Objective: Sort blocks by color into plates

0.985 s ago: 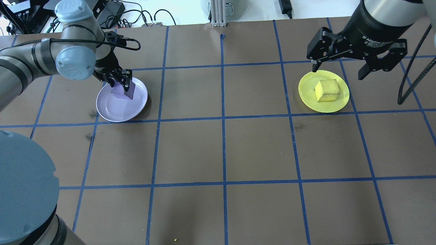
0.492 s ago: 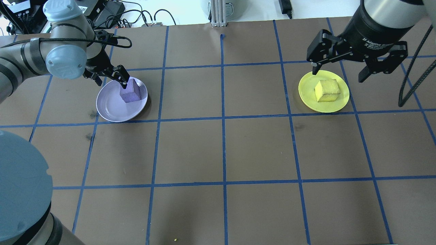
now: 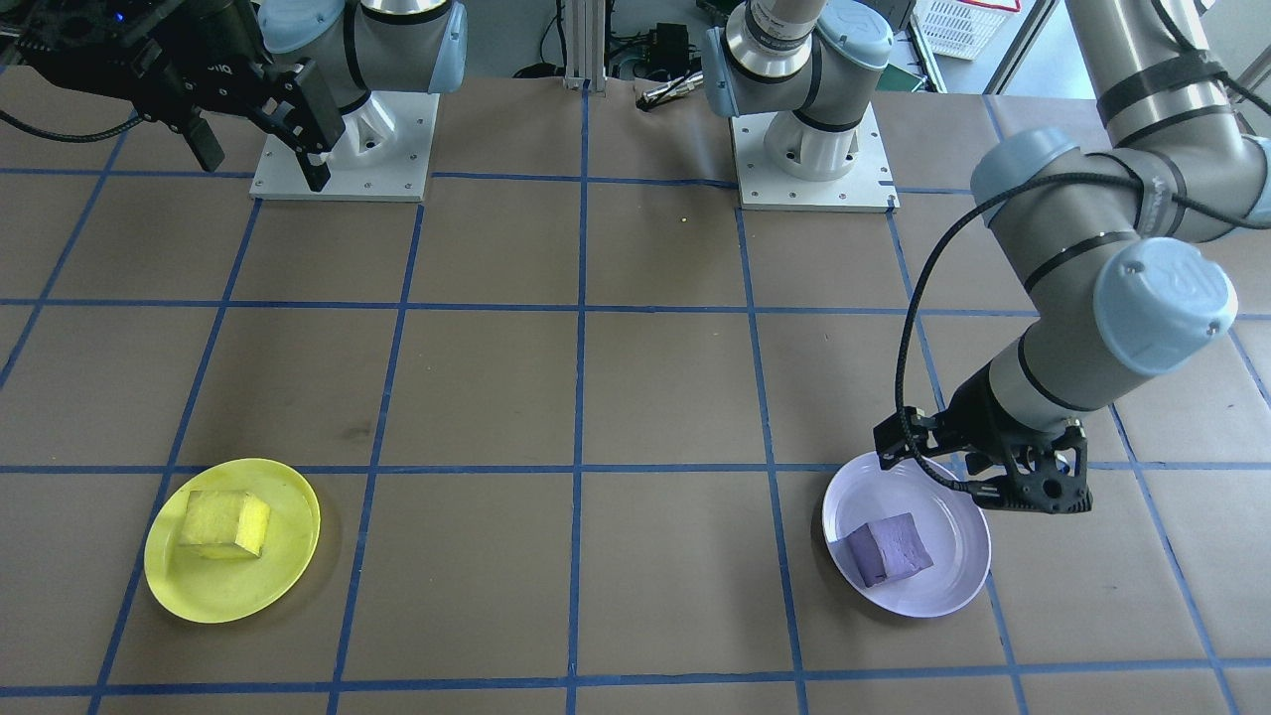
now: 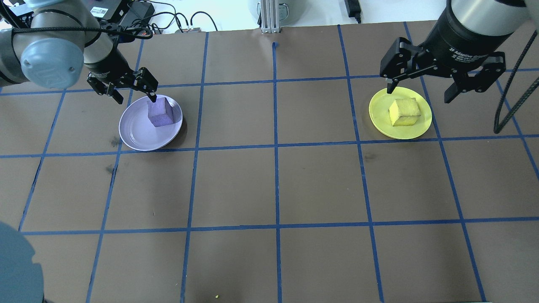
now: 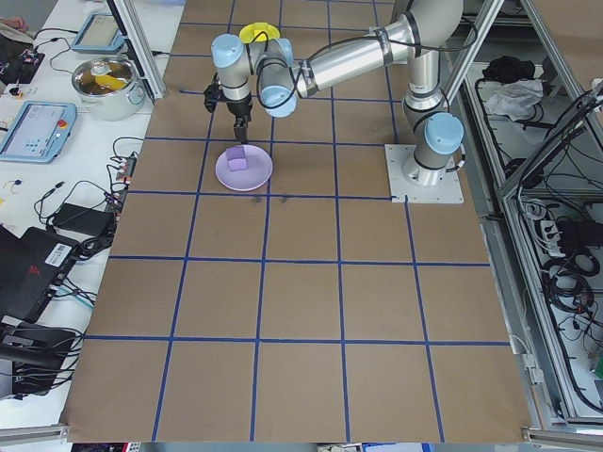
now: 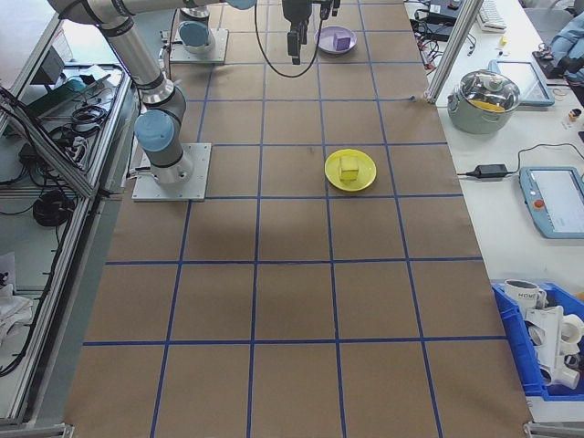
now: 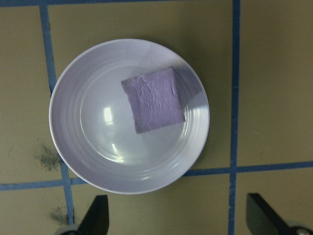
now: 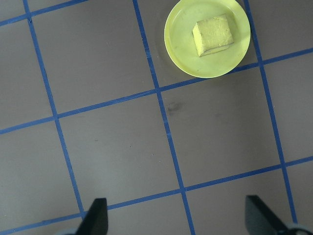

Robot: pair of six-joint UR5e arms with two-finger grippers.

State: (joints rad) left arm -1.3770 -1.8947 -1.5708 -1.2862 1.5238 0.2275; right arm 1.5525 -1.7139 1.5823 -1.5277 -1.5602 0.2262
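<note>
Nearest you on the operators' side of the brown, blue-taped table [image 4: 273, 185], both blocks sit in plates of their own colour. The yellow block [image 4: 404, 112] rests a little off centre in the yellow plate [image 4: 381, 120], and the purple block [image 4: 160, 112] lies in the lavender plate [image 4: 134, 134], toward the side of the dish away from the left gripper [image 4: 128, 90]. That gripper hangs above the plate's rim with its fingers spread wide and nothing between them; your left wrist camera looks straight down on the dish, the two fingertips [image 7: 98, 218] showing well apart at the bottom edge. Farther back toward the robot's bases, the right gripper [image 4: 421, 84] is raised high above the table and well clear of the yellow plate, its fingers likewise parted and empty, as the front-facing view shows near the right arm's mounting plate [image 3: 343, 149]. Beyond the table's end, the right-side view shows a lidded pot [image 6: 489, 99] on the white bench.
</note>
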